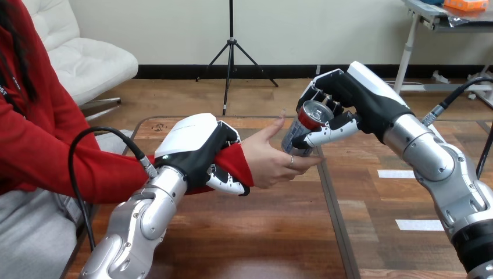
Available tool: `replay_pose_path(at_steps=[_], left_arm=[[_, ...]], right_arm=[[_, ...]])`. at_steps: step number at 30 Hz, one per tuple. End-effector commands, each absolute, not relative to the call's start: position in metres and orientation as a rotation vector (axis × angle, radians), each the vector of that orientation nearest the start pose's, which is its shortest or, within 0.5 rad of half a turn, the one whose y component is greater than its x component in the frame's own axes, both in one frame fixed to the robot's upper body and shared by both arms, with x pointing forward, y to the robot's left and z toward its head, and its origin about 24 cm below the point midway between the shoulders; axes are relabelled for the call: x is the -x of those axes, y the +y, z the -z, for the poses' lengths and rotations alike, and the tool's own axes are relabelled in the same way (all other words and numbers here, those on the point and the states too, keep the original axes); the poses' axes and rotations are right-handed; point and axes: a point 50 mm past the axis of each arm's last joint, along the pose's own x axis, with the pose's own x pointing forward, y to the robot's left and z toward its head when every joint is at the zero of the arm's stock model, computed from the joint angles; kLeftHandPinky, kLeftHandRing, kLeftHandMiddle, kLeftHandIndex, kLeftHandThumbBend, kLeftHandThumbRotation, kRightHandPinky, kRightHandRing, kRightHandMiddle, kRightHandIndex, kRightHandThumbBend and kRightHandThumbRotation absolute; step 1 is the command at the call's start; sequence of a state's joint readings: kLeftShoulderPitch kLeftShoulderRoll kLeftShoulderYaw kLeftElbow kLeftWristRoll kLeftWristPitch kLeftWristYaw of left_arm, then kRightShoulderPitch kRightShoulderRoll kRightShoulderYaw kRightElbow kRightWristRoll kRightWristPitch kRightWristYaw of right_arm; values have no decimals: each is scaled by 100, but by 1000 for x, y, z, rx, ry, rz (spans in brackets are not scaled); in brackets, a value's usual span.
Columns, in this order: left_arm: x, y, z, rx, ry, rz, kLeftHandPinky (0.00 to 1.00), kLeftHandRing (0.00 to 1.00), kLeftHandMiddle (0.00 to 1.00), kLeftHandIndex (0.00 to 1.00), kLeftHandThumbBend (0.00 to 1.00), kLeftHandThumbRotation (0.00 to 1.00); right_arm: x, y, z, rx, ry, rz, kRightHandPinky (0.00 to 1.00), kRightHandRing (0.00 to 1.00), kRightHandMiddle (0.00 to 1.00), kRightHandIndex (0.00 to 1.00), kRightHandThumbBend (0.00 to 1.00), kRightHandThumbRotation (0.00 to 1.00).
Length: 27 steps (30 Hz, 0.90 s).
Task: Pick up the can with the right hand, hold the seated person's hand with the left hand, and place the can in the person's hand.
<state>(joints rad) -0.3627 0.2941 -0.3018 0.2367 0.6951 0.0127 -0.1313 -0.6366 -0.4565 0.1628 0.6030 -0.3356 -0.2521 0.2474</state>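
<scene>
Can (306, 125): one, centre.
Robot hands: two. The left hand (195, 145) is at left, the right hand (354, 96) at right.
Person's hand (270, 163): one, between them.
Table (261, 238): one.
White strips on the table: two, right side, a far strip (395, 173) and a near strip (418, 224).

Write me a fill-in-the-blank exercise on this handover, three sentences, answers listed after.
1. The right robot hand is shut on the ____.
2. The left robot hand curls round the person's ____, over the red sleeve.
3. The person's hand lies ____ the two robot hands.
Missing words: can; wrist; between.
</scene>
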Motion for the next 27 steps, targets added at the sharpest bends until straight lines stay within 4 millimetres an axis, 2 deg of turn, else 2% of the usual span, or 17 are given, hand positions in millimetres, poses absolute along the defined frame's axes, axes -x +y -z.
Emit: replay_pose_path(at_steps=[1, 27], left_arm=[[-323, 94, -106, -1021, -270, 378, 29, 34, 40, 38, 69, 0], [-323, 92, -106, -1021, -274, 379, 29, 35, 40, 39, 69, 0]], right_arm=[[-368, -164, -161, 869, -325, -366, 31, 34, 40, 45, 73, 0], [-366, -156, -158, 870, -322, -394, 31, 34, 40, 46, 71, 0]])
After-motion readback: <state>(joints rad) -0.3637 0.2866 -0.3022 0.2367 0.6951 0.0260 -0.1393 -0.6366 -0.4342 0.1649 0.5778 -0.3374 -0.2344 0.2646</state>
